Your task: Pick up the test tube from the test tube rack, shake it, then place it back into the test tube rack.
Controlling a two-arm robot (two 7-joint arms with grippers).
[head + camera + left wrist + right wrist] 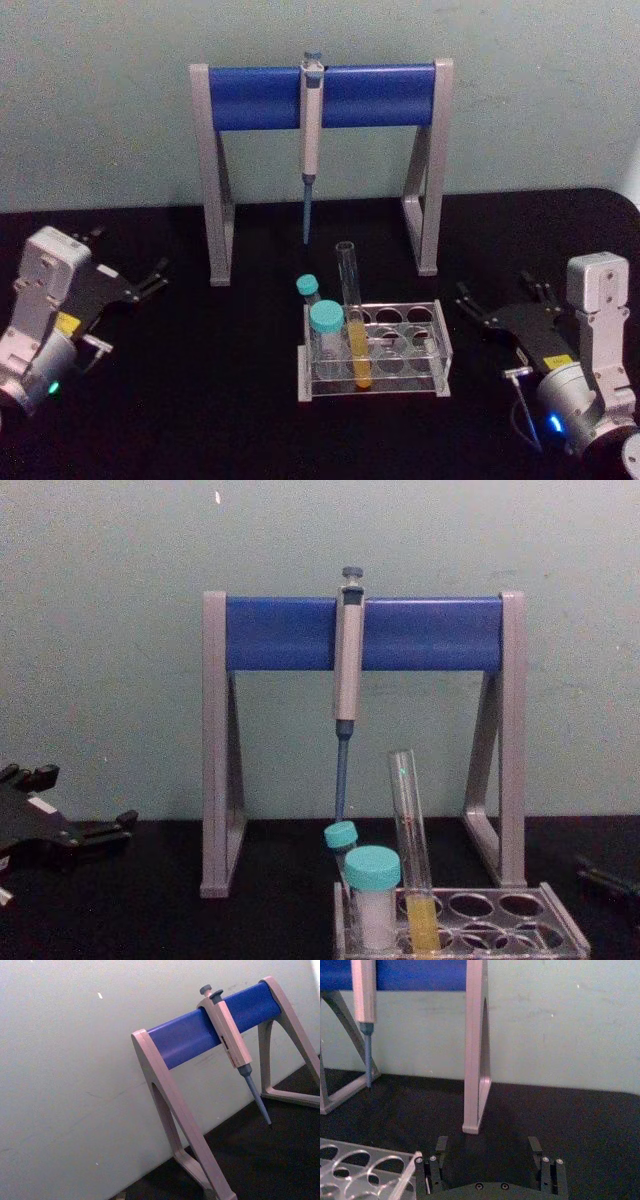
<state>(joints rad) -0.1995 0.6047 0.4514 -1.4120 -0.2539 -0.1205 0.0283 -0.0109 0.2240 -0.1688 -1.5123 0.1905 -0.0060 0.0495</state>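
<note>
The test tube (350, 300) stands slightly tilted in the front left part of the clear test tube rack (424, 346), with yellow liquid in its lower part. The chest view shows the test tube (408, 820) rising above the rack (560, 935). My left gripper (128, 255) is held open above the black table, well to the rack's left, and it also appears in the chest view (88, 798). My right gripper (497, 292) is held open just right of the rack with nothing between its fingers. From the right wrist, this gripper (488, 1142) points past the rack's corner (365, 1170).
Two teal-capped tubes (324, 320) (307, 286) stand in the rack left of the test tube. Behind the rack is a grey and blue pipette stand (370, 95), and a grey pipette (311, 120) hangs from its bar. A pale wall closes the back.
</note>
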